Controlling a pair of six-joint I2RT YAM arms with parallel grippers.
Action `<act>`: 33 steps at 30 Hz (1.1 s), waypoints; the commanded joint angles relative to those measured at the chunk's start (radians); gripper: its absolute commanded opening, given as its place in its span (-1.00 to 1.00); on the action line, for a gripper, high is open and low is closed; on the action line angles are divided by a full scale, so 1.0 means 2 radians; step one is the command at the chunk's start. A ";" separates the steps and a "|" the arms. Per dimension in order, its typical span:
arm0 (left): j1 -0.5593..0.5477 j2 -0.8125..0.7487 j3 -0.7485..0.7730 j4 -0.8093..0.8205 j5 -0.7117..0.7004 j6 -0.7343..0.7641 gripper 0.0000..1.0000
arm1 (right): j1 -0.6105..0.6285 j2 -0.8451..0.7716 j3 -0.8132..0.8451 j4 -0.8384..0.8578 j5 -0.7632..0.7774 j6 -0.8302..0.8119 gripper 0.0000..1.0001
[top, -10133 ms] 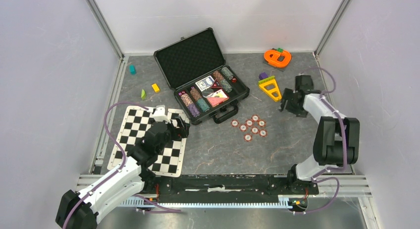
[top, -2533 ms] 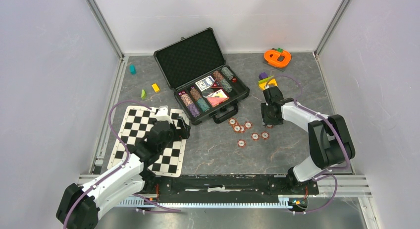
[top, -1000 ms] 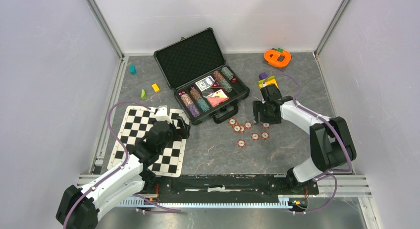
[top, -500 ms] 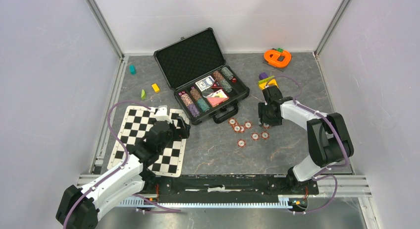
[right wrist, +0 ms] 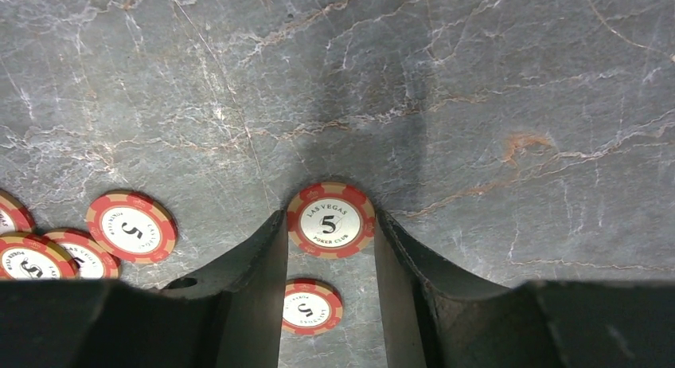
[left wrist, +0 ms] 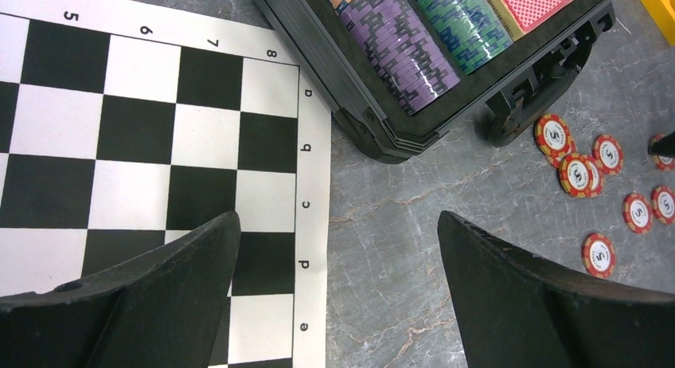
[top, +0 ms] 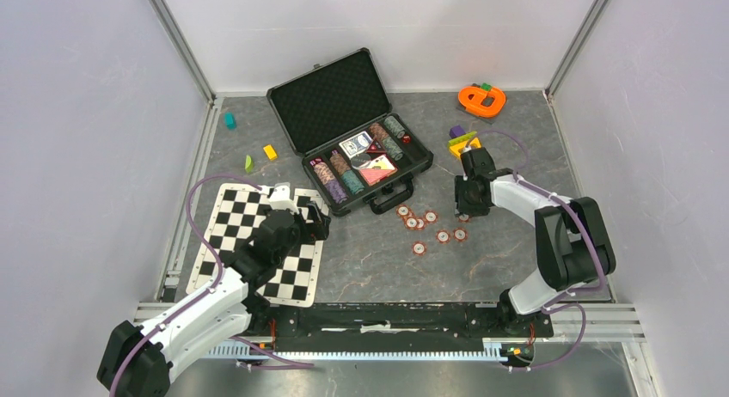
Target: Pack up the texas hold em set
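Note:
The black briefcase (top: 331, 100) lies open at the table's middle back, with coloured chip stacks (top: 344, 175) and card decks (top: 378, 168) in its foam. Several red-white poker chips (top: 430, 216) lie flat on the table in front of it. My right gripper (top: 464, 212) points down at the right end of that group. In the right wrist view its fingertips (right wrist: 280, 225) press both sides of one chip (right wrist: 329, 221), which lies on the table. My left gripper (left wrist: 336, 218) hangs open and empty over the mat's right edge, left of the case (left wrist: 350, 105) and chips (left wrist: 577, 175).
A black-white checkered mat (top: 232, 234) lies at the left front. An orange toy (top: 481, 99) and a yellow toy (top: 464, 141) sit at the back right, close behind my right arm. Small teal (top: 229, 120), yellow (top: 270, 152) and green (top: 249, 163) blocks lie at the back left.
My right gripper's jaws have narrowed from wide apart until they touch the sides of one chip, shifting slightly right. The left arm has not moved.

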 commanded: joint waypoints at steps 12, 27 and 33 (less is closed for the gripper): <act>-0.002 0.000 0.017 0.023 -0.007 0.015 0.99 | 0.017 -0.058 0.013 -0.032 -0.045 0.003 -0.16; -0.002 -0.002 0.017 0.024 -0.008 0.015 0.99 | 0.021 0.014 -0.009 0.001 -0.010 -0.004 0.42; -0.002 -0.002 0.018 0.023 -0.008 0.015 0.99 | 0.028 0.011 -0.015 0.002 0.021 0.001 0.01</act>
